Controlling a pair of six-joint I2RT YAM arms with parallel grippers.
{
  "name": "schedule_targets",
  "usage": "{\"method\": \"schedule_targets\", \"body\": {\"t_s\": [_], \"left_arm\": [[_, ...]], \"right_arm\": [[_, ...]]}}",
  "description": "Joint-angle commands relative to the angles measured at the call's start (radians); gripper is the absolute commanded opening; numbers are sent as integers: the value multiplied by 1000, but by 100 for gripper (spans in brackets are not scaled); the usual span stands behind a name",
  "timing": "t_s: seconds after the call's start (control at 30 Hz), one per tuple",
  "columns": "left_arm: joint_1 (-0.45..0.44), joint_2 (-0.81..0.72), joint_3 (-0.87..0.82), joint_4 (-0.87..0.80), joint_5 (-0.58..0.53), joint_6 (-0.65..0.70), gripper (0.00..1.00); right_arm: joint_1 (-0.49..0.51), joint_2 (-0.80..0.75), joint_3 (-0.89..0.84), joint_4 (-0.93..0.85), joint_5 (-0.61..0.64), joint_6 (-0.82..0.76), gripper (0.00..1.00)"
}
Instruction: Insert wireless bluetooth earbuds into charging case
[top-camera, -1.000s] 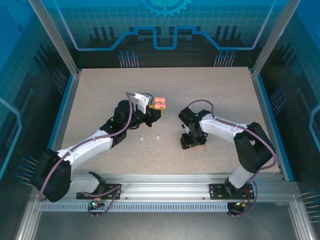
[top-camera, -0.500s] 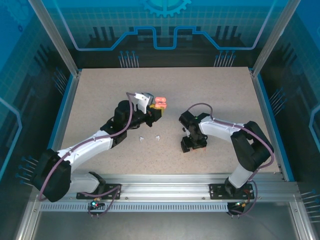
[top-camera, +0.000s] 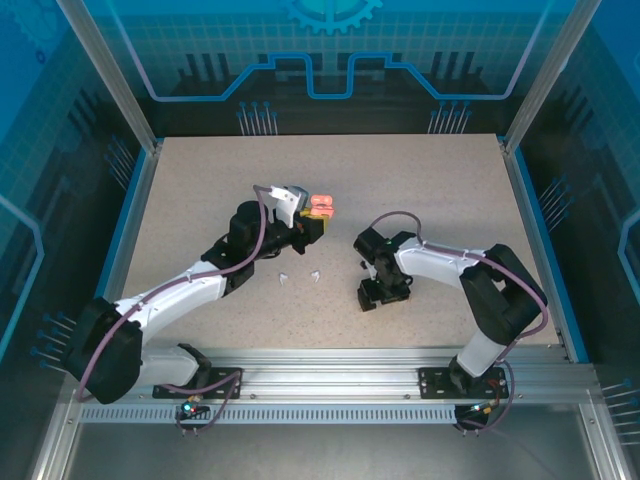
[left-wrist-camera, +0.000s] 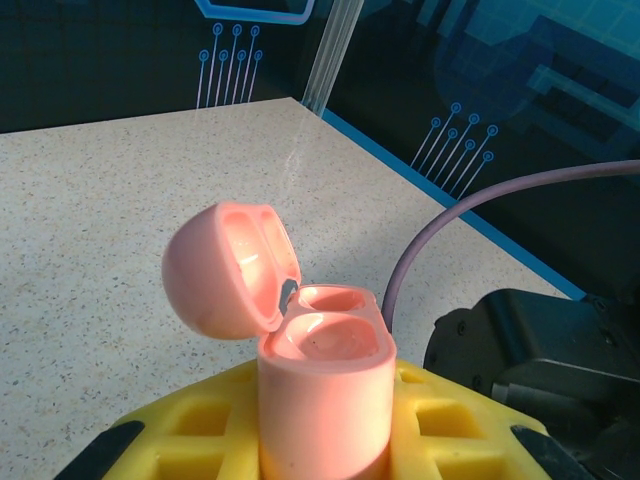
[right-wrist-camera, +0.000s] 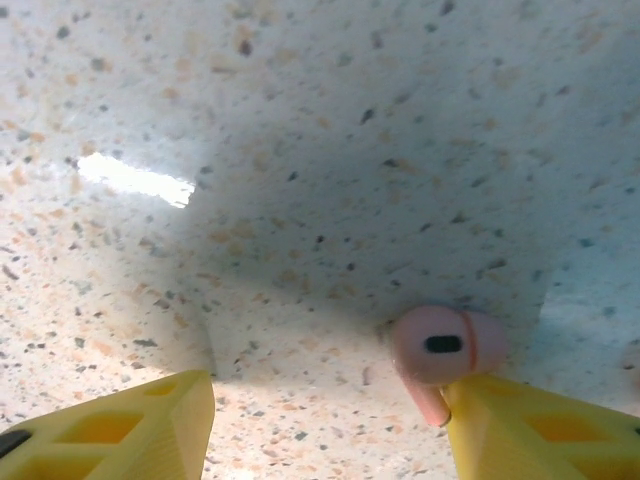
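left wrist view: pinching open pink case (left-wrist-camera: 320, 370) in left gripper (left-wrist-camera: 325, 445). right wrist view: spread right gripper (right-wrist-camera: 330, 420), touching pink earbud (right-wrist-camera: 445, 345) at 5 o'clock.

Free tabletop (top-camera: 420, 180) beyond pink case (top-camera: 321, 206)

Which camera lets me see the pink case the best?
The left wrist camera. The case sits close up, its lid open, and you can look into both cups. The top camera shows the case as a tiny pink spot.
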Motion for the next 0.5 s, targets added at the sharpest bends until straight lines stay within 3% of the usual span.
{"method": "schedule_targets", "body": {"t_s": [0.0, 0.23, 0.47], "left_arm": [[-9, 7, 0, 26, 4, 6, 0], [-14, 12, -3, 37, 3, 3, 0], [-17, 24, -13, 81, -14, -19, 0]], "right_arm": [[17, -24, 18, -27, -12, 25, 63], [18, -90, 73, -104, 91, 138, 68], [15, -74, 91, -102, 167, 306, 67]]}}
